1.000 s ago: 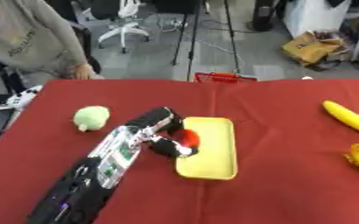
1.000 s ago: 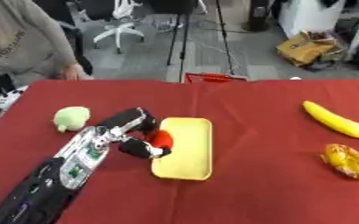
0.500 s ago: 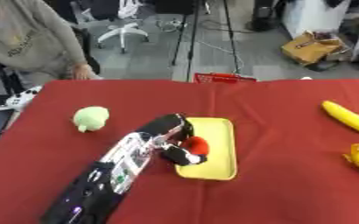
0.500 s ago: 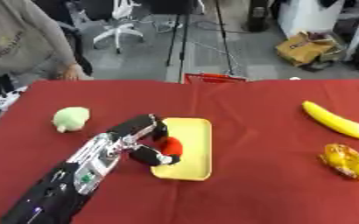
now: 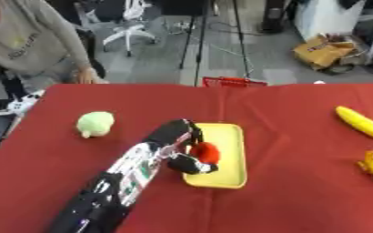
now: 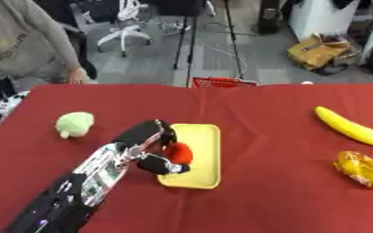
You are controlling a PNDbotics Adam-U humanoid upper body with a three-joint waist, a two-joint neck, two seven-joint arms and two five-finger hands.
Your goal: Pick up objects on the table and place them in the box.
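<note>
We see the left hand curled round a red round object, held over the yellow tray. Left of the hand, a pale green object; far right on the worktop, a banana and orange-yellow item.

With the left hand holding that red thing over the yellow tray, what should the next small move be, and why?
Probably open the fingers and let go. The left hand is curled round the red object, which already sits over the yellow tray, so little is left but the release.
</note>
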